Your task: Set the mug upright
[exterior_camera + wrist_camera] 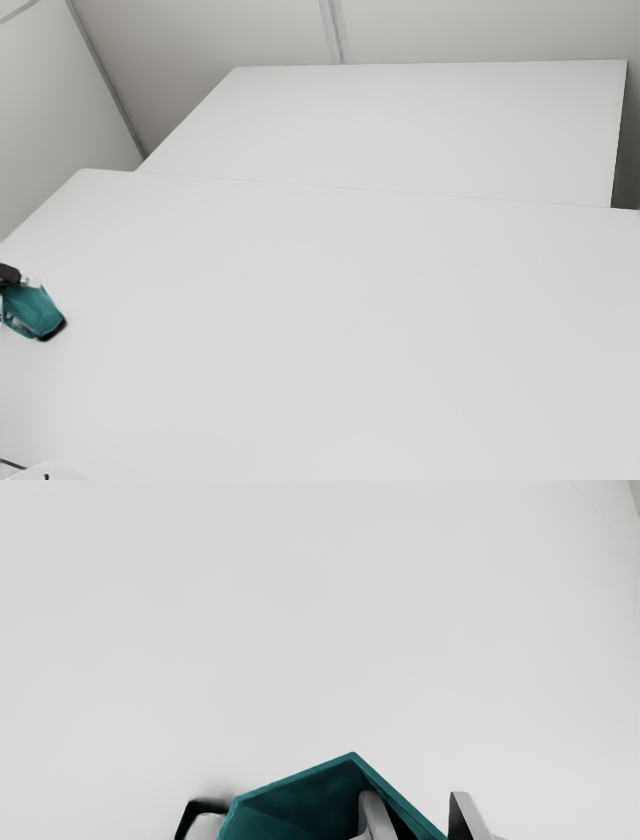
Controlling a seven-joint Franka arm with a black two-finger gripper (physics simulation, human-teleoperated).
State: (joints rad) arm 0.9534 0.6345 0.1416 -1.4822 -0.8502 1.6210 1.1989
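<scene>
The wrist view looks into the teal mug (300, 790), which the exterior view shows from outside, near its left edge. The end effector (28, 282) is released, fingers parted around the mug's wall. The surface (330, 320) is plain white; pale walls (200, 60) stand behind. The mug's long axis slants, mouth toward the end effector.

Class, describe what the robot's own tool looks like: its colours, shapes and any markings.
The tool has two slim, blunt-ended fingers, light grey with dark inner faces. A black section appears at the exterior view's left edge. No markings can be made out.
</scene>
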